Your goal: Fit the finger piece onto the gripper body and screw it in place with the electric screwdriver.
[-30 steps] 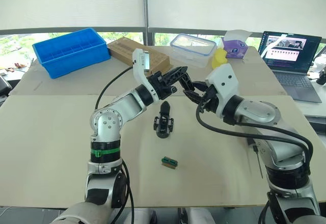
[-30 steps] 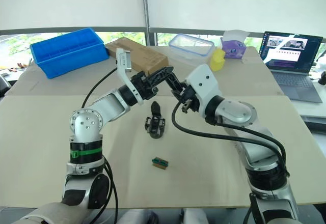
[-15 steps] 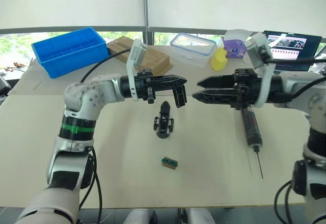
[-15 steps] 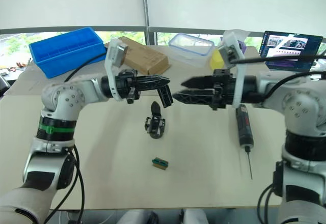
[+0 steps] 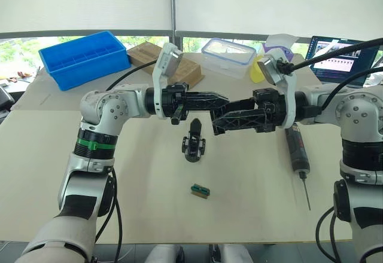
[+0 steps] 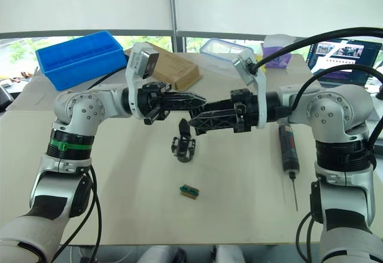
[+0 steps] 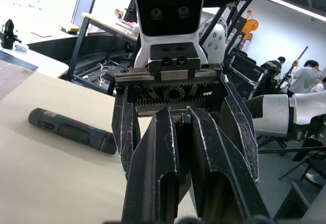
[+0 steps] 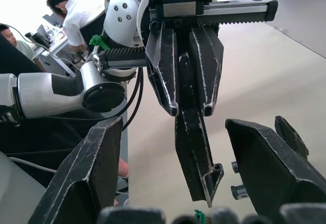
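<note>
One finger piece (image 8: 196, 147) hangs pinched in the left tool (image 8: 187, 109), between the wide-spread fingers of the right tool (image 5: 216, 121). One gripper body (image 5: 193, 144), one electric screwdriver (image 5: 297, 153) and one small green block (image 5: 199, 190) lie on the surface (image 5: 149, 197).

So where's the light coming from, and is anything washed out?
Left eye view: daylight from the window strip under drawn blinds; faint shadows on the table. Left wrist view: background beyond the electric screwdriver is washed out white. Right wrist view: table is evenly lit behind the finger piece in the left gripper.

The scene is being lit evenly by bright daylight from the windows (image 5: 90, 6). Soft shadows are being cast on the table (image 5: 251, 215).
</note>
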Available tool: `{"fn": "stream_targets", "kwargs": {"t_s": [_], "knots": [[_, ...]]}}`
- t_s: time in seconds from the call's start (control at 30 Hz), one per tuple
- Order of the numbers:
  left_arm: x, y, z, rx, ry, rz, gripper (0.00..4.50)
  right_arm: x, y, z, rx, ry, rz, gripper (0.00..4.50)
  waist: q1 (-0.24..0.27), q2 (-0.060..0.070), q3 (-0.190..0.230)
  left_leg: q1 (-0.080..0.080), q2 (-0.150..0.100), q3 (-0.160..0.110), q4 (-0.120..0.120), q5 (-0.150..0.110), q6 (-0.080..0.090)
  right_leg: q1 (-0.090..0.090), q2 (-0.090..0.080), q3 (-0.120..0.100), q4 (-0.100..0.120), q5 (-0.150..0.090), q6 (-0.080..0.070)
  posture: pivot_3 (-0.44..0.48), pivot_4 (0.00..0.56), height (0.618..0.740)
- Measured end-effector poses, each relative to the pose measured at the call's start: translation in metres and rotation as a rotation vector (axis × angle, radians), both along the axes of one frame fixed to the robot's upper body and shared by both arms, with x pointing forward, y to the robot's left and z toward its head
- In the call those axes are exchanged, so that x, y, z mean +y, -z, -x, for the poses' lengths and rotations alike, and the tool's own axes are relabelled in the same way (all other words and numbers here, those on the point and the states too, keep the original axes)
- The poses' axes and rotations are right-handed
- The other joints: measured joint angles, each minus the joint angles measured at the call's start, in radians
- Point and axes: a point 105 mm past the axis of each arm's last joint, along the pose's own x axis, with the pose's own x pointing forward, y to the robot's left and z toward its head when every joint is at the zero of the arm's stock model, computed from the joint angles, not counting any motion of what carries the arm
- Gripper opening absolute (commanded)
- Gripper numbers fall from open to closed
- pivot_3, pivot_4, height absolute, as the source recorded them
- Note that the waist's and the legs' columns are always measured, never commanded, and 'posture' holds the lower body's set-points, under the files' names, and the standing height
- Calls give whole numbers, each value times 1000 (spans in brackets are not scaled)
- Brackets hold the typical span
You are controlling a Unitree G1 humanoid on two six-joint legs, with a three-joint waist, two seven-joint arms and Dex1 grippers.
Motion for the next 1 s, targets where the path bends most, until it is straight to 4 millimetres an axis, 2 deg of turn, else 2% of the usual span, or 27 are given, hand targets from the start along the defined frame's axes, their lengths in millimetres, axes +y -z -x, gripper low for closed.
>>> {"fn": "stream_targets", "kwargs": {"t_s": [0.27, 0.4, 0.57, 0.7, 0.73, 0.8, 0.87, 1.0], "knots": [[-1, -2, 0, -1, -3, 14, 0, 3, -4, -6, -124, 19, 6, 353, -2, 0, 0, 0, 0, 0, 0, 0, 0, 0, 0, 0, 1, 0, 0, 0, 150, 740], [0, -1, 0, -7, -2, 8, 0, 3, -4, -5, -130, 10, 6, 331, -2, 0, 0, 0, 0, 0, 0, 0, 0, 0, 0, 0, 0, 0, 0, 0, 150, 740], [9, 3, -2, -24, -13, -48, 2179, 6, 0, -4, -143, -11, 2, 331, -3, 0, 0, 0, 0, 0, 0, 0, 0, -1, 0, 0, 1, 0, 0, 0, 150, 740], [49, 3, 4, -88, -8, -132, 4133, 3, 10, -3, -235, -6, 18, 331, -14, 0, 0, 0, 0, 0, -1, 0, 0, -2, 1, 0, 2, 0, 0, 0, 150, 740], [60, 7, 4, -116, -19, -167, 4432, 2, 14, -3, -251, -3, 22, 331, -16, 0, 0, 0, 0, 0, -1, 0, 0, -2, 1, 0, 2, 0, 0, 0, 150, 740], [78, 20, 3, -173, -46, -243, 4487, 1, 21, -2, -263, -5, 27, 331, -18, 0, 0, 0, 0, 0, -1, 0, 0, -2, 1, 0, 1, 0, 0, 0, 150, 740], [98, 49, 3, -233, -66, -375, 4500, 1, 27, 2, -272, -13, 29, 331, -18, 1, 0, 0, 0, 0, -1, 0, 0, -2, 1, 0, 1, 0, 0, 0, 150, 740], [111, 94, -7, -367, -77, -528, 4500, 1, 36, 7, -280, -23, 24, 331, 0, 1, 0, 0, 0, 0, 0, 0, 0, -1, 1, -1, -1, 0, -1, 0, 150, 740]]}}
